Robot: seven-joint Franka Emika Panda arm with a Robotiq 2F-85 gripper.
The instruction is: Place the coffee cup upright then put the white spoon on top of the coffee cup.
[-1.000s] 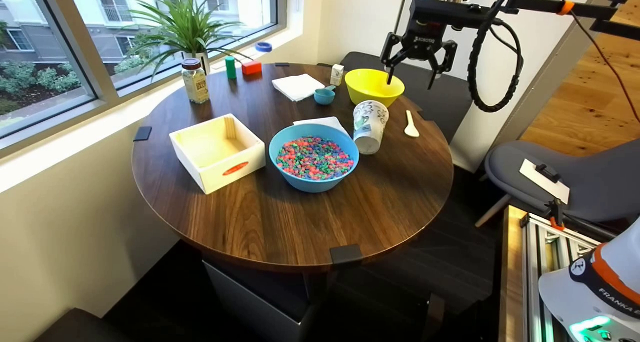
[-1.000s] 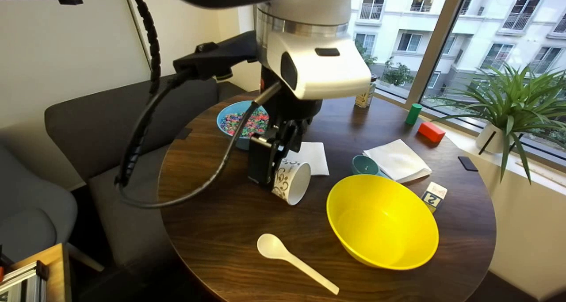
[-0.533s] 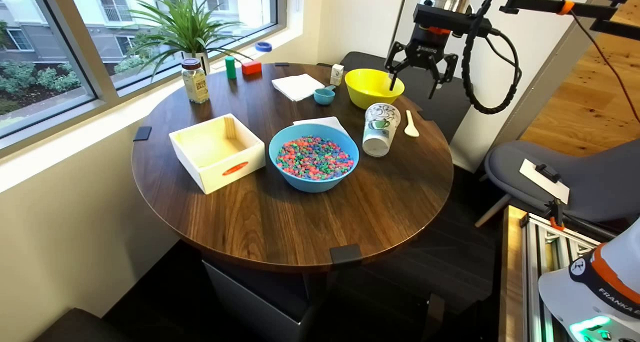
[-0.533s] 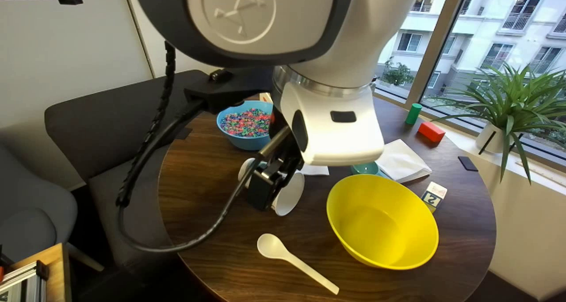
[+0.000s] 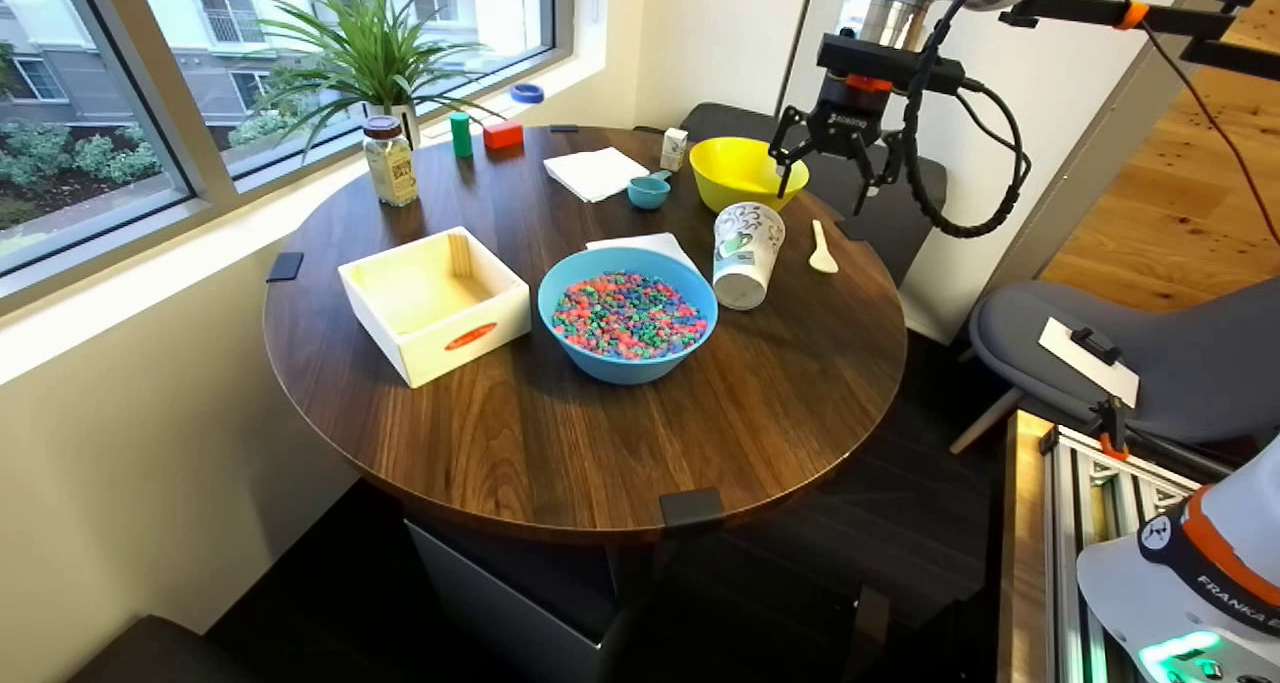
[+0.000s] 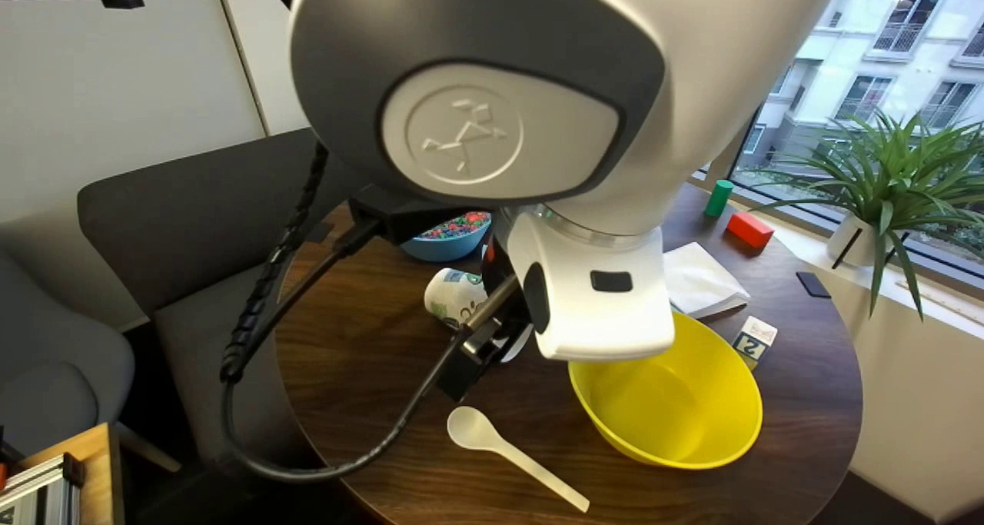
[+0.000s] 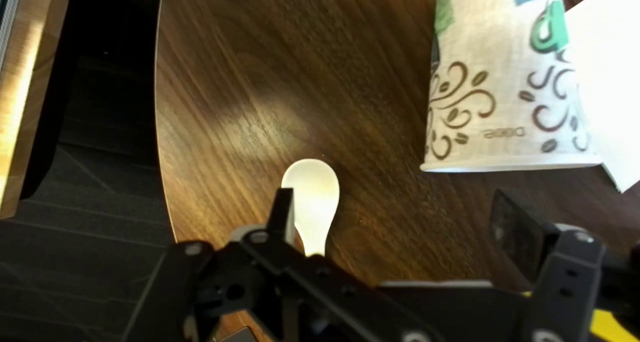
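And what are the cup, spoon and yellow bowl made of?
Cup: maybe paper, matte, with print and a thin rim. Spoon: probably plastic, smooth, no wood grain showing. Yellow bowl: likely plastic, with a soft shine and one even colour.

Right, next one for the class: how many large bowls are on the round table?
2: the blue bowl, between the wooden box and the coffee cup; and the yellow bowl, beside the numbered block. No others seem hidden.
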